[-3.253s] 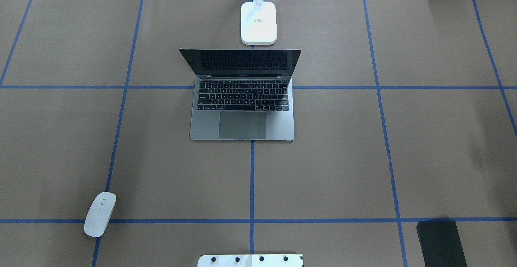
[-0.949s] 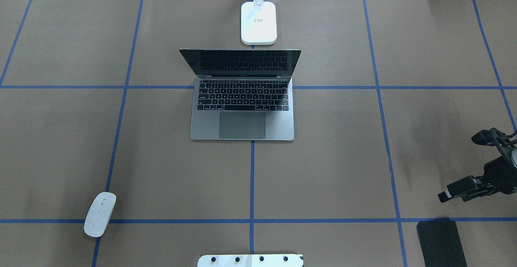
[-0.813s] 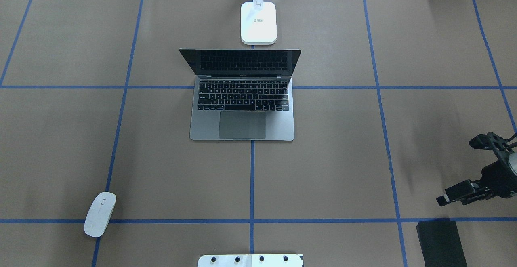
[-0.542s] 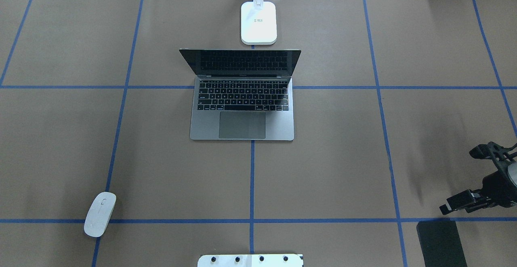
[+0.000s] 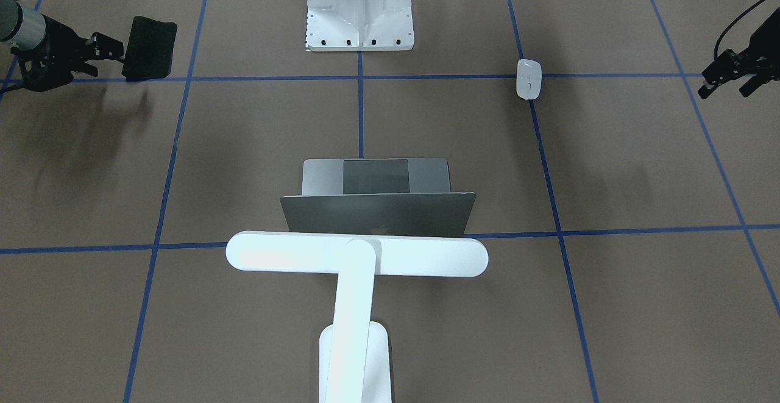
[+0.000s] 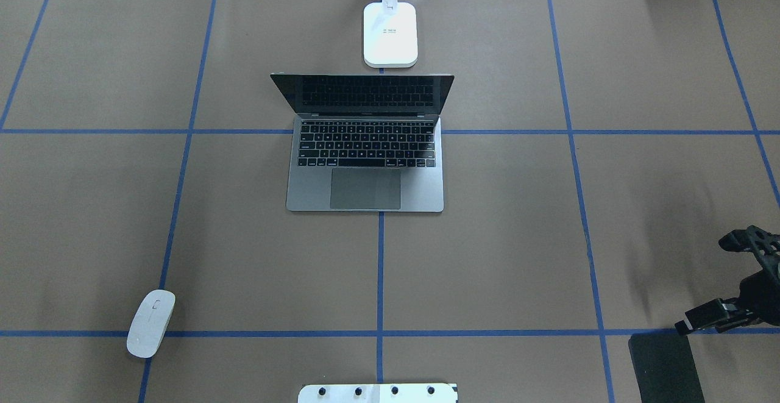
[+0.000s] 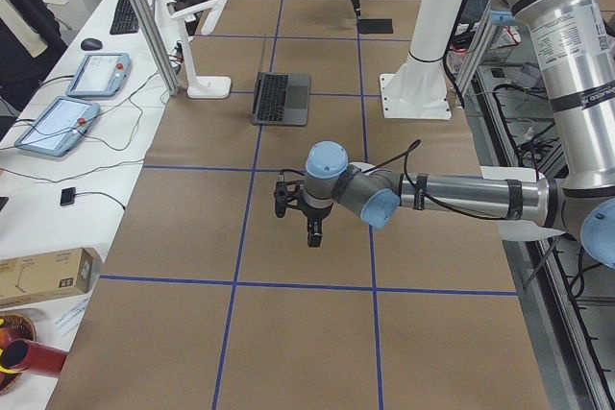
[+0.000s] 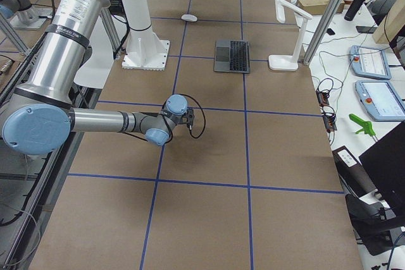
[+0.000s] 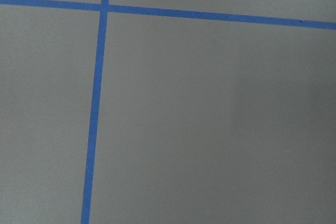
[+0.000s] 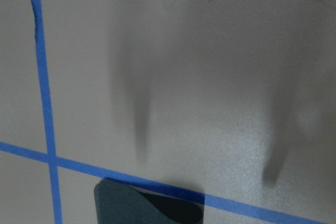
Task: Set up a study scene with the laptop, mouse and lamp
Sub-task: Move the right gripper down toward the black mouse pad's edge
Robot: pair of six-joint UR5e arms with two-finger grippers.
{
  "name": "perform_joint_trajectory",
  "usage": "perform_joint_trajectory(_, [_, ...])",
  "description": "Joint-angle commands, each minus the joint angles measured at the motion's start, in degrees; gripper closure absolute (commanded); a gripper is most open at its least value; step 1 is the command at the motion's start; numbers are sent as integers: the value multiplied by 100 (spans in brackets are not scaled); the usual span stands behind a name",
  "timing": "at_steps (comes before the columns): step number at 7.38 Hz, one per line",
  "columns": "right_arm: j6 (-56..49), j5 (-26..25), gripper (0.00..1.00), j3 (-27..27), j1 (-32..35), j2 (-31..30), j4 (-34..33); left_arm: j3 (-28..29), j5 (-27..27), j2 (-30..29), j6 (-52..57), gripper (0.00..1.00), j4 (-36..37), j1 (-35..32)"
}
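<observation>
- The laptop (image 6: 365,171) is sitting open in the middle of the table (image 6: 499,238) with its keyboard facing the robot, so that part is looking sorted.
- The lamp (image 5: 356,255) is standing just behind the screen, with its bar hanging over the top of the lid. I can't tell whether it's lit.
- The mouse (image 6: 151,324) is lying well off to the robot's left, near the robot's edge of the table and nowhere near the laptop. I'm guessing that's the piece that's not yet been placed.
- The left gripper (image 5: 724,86) is hovering out beyond the mouse, its jaws spread and gripping nothing.
- The right gripper (image 6: 701,287) is hanging low at the far right, jaws gaping wide and empty, just beside the black mat (image 6: 664,366).
- What's worrying me is that the mouse is glossy, rounded and low. If the jaws close off-centre, it's probably going to squirt out or skid across the table.
- The right jaws are also sitting so close to the mat that dropping any lower is risking catching its edge and dragging it.
- Any reach past the laptop is risking a bump on the lamp bar, and the lamp is looking top-heavy to me.
</observation>
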Motion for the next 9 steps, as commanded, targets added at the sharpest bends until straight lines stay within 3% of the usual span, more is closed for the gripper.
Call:
perform_joint_trajectory(1, [214, -21, 1, 5, -252, -45, 161, 5, 0, -1, 0, 0, -3, 9])
perform_joint_trajectory(5, [855, -689, 1, 5, -1087, 34, 161, -3, 0, -1, 0, 0, -3, 0])
perform_joint_trajectory(9, [865, -663, 1, 40, -1097, 34, 161, -12, 0, -1, 9, 0, -3, 0])
